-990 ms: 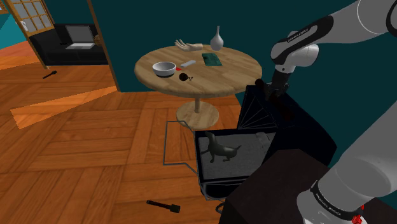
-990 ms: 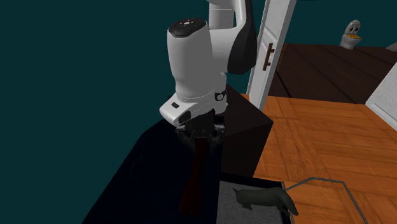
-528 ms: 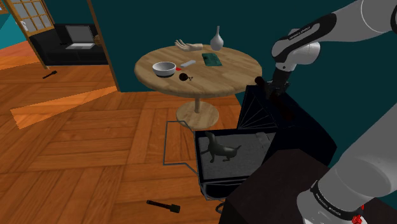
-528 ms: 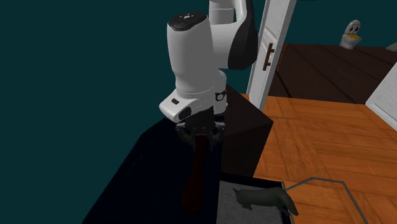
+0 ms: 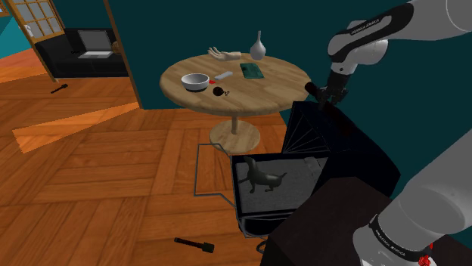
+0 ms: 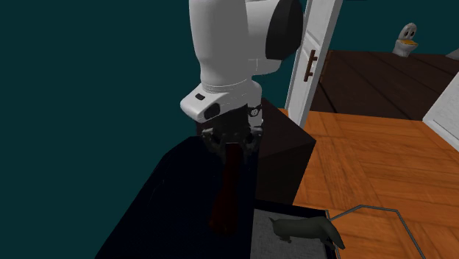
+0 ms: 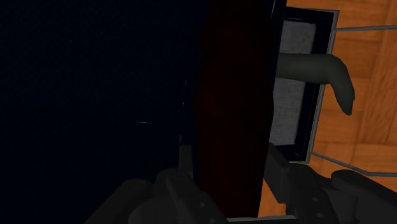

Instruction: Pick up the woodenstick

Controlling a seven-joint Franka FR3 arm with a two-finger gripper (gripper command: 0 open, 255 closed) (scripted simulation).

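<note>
STATUS: grasp made, end effector (image 6: 229, 141) clamped on one end of the dark red-brown woodenstick (image 6: 225, 193), which sticks out sideways from it over the black surface (image 6: 165, 199) | REMAINING: judged, raise it fully clear | OBSCURED: the stick's far tip merges with that dark surface, so contact or clearance cannot be told.

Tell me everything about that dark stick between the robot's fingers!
The wooden stick is long, straight and flat-sided, a very dark reddish brown with no grain showing. The black fingers of the gripper clasp one end from both sides. The rest sticks out sideways from the hand over a black surface. Whether its far end touches that surface cannot be told.
</note>
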